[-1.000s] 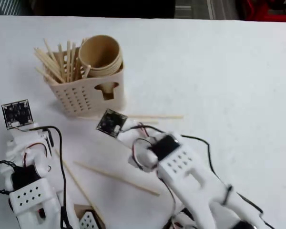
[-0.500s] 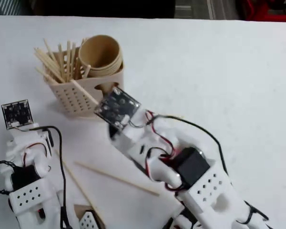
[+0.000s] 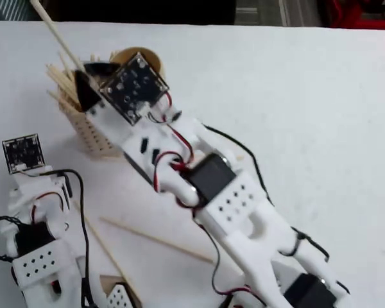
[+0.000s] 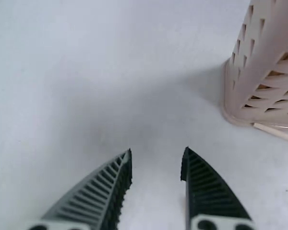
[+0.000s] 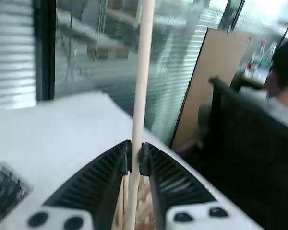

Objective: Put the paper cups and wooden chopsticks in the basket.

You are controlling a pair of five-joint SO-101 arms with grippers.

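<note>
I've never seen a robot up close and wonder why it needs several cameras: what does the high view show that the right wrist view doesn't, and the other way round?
From the high view you get the basket holding paper cups and bundled chopsticks, several loose chopsticks on the table, and the left arm beside them. From the right wrist view you get window blinds and a dark chair beyond the table. Shared: the right gripper shut on one wooden chopstick, held at the basket.

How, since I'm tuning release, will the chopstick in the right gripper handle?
The chopstick looks thin and straight, so likely stiff and light. It sticks far past the narrow pinch of the right gripper, so it may swivel.
</note>
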